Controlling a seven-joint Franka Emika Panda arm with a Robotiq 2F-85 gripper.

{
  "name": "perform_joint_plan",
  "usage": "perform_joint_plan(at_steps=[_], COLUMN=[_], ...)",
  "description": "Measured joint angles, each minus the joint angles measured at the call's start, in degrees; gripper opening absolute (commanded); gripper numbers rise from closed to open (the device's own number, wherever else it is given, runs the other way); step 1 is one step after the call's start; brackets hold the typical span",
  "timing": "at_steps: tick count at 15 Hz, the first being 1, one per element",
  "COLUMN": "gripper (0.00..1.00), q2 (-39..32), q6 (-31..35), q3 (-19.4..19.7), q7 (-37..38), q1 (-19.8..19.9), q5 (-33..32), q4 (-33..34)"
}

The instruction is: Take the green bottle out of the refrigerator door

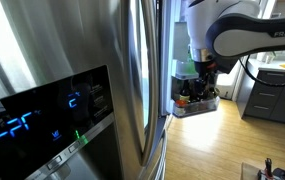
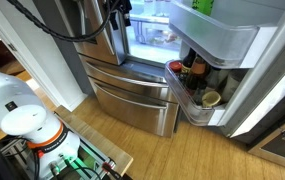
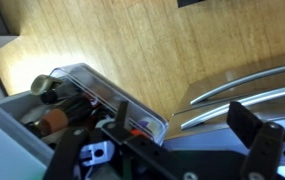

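Observation:
The green bottle point(image 2: 203, 6) stands in the upper bin of the open refrigerator door point(image 2: 234, 42). In an exterior view it shows as a green patch point(image 1: 187, 68) just beside my gripper point(image 1: 204, 68). In an exterior view my gripper point(image 2: 118, 12) hangs in front of the open fridge, apart from the bottle. In the wrist view my gripper point(image 3: 182, 112) is open with nothing between its fingers. It looks down on the door's lower bin point(image 3: 102, 85). The green bottle is out of the wrist view.
The lower door bin point(image 2: 187, 95) holds dark brown bottles and jars point(image 1: 194, 95). The steel front with the blue-lit display point(image 1: 42, 115) fills the near side. The steel freezer drawers with bar handles point(image 2: 132, 95) sit below. A grey cabinet point(image 1: 272, 95) stands behind the arm, on a wooden floor.

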State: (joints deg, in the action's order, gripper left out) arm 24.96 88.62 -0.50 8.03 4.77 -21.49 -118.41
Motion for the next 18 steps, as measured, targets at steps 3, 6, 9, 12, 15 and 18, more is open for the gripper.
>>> perform_joint_plan(at_steps=[3,6,9,12,15,18], gripper=[1.00,1.00,1.00,1.00,1.00,1.00], q2=[3.45,4.57,4.60,4.48,4.10,3.55], q6=[6.31,8.96,9.09,10.57,17.94,25.73], q3=[1.74,2.37,2.21,2.42,3.75,5.09], q7=[0.82,1.85,2.21,2.18,2.15,2.84], q1=[2.28,3.14,3.14,3.28,4.38,6.35], q5=[-5.87,-6.99,-7.06,-7.38,-9.11,-9.81], q4=[-1.68,-2.51,-2.81,-2.75,-2.66,-2.37])
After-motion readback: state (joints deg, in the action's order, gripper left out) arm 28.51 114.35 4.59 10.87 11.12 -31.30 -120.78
